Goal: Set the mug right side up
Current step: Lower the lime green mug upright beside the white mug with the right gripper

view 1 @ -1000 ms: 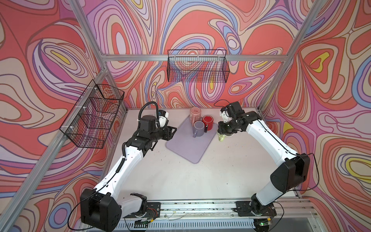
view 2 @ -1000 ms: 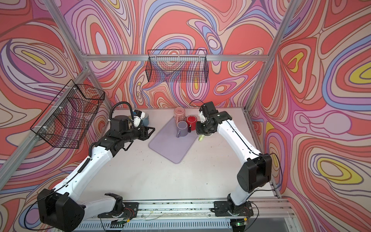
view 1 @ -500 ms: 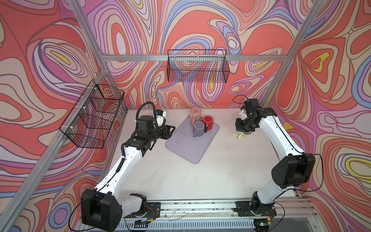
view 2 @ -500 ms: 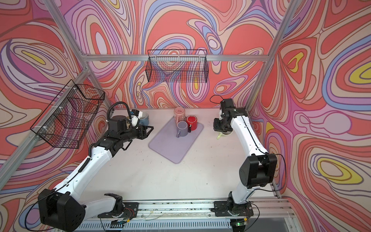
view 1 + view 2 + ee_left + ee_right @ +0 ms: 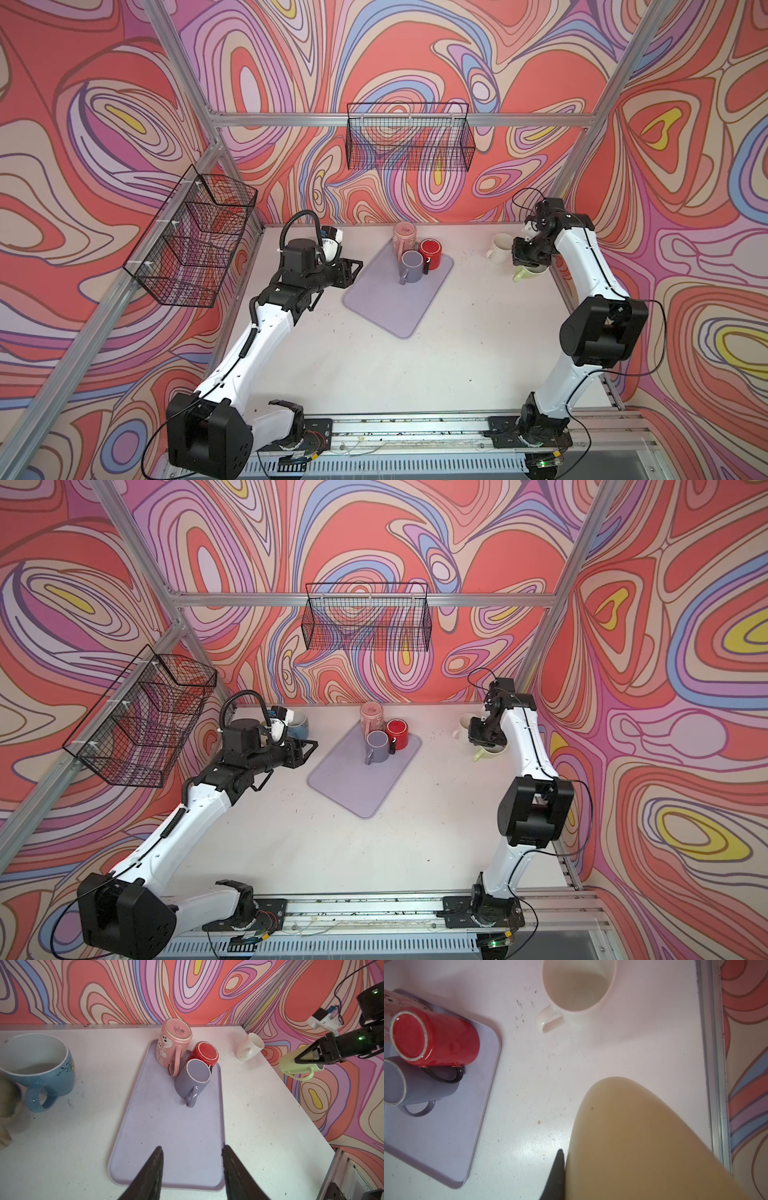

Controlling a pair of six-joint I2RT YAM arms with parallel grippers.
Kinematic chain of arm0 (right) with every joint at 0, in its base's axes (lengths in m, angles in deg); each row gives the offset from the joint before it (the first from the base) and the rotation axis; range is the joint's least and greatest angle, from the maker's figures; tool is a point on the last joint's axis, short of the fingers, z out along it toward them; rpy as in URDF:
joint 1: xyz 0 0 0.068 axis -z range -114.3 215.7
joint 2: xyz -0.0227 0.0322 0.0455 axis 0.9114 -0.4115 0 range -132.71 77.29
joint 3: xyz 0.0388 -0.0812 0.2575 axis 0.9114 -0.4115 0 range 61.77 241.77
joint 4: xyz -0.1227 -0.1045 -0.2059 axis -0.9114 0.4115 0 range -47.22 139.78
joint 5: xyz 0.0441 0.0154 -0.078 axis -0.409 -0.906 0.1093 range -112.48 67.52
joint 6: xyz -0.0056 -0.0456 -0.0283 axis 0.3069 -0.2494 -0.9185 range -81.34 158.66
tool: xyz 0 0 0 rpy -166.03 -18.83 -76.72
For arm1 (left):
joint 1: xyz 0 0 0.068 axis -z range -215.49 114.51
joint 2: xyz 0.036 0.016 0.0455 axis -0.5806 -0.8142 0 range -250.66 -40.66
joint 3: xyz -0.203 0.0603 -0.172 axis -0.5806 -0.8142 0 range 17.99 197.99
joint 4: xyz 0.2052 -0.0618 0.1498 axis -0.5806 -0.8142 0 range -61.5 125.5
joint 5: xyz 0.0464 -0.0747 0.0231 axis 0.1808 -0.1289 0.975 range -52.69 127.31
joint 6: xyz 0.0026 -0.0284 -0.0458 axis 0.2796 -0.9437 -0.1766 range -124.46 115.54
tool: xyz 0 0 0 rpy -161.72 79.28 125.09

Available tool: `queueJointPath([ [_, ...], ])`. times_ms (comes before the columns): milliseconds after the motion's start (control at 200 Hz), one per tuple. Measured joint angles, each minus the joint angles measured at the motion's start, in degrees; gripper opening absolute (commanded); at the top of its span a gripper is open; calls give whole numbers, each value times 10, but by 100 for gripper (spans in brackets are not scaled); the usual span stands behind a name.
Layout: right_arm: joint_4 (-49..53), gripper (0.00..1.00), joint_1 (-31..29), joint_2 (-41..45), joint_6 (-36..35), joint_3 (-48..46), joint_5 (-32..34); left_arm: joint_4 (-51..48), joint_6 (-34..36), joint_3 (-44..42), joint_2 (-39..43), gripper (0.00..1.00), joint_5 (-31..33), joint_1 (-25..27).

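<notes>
Green mug (image 5: 295, 1067) hangs tipped, pinched tight in our right tool (image 5: 297, 1061), so we must stand it upright on the table (image 5: 249, 1105), while our left tool (image 5: 192, 1148) hovers half open, empty.

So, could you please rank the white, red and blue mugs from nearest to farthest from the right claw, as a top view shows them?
In a top view:
1. white mug: right side, just beside the right claw, which grips the green mug.
2. red mug: middle, on the mat.
3. blue mug: far left, at the back.
</notes>
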Motion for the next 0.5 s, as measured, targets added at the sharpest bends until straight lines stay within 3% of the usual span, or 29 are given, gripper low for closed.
queueJointPath([
  [501,-7,0,30,-101,-15,93,3,4,-2,-4,0,48,-6,-3],
])
